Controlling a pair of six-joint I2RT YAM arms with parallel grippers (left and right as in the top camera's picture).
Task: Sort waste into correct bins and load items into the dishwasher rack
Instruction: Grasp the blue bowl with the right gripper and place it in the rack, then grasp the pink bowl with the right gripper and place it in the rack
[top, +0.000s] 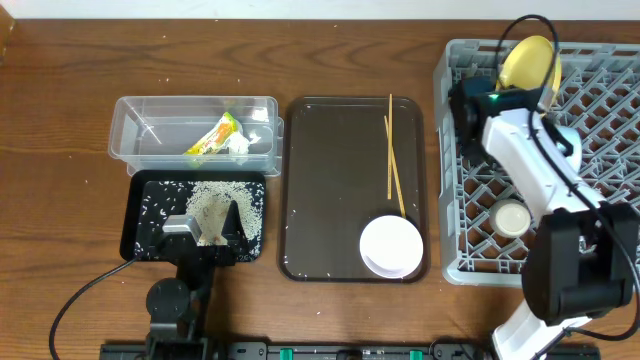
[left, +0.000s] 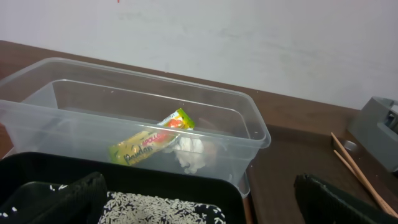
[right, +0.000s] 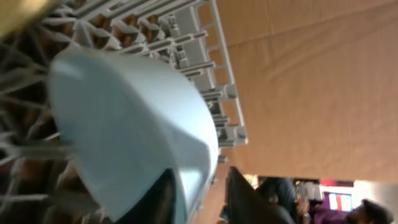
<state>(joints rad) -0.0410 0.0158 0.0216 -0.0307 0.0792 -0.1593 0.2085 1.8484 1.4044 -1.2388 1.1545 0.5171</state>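
Pale blue bowl (right: 124, 124) is hanging tilted just over the grey rack (right: 180, 37), the right gripper (right: 202, 183) opening to let go of its rim.

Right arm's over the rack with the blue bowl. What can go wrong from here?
1. Right pincer is letting go of the light blue bowl, over the dishwasher rack; it may slip or land askew on the prongs.
2. Chopsticks lie flat on the brown tray: hard to pinch, and may drop through the rack's lattice.
3. Left pincer sits open over the rice in the black tray; a sweep could scatter it.
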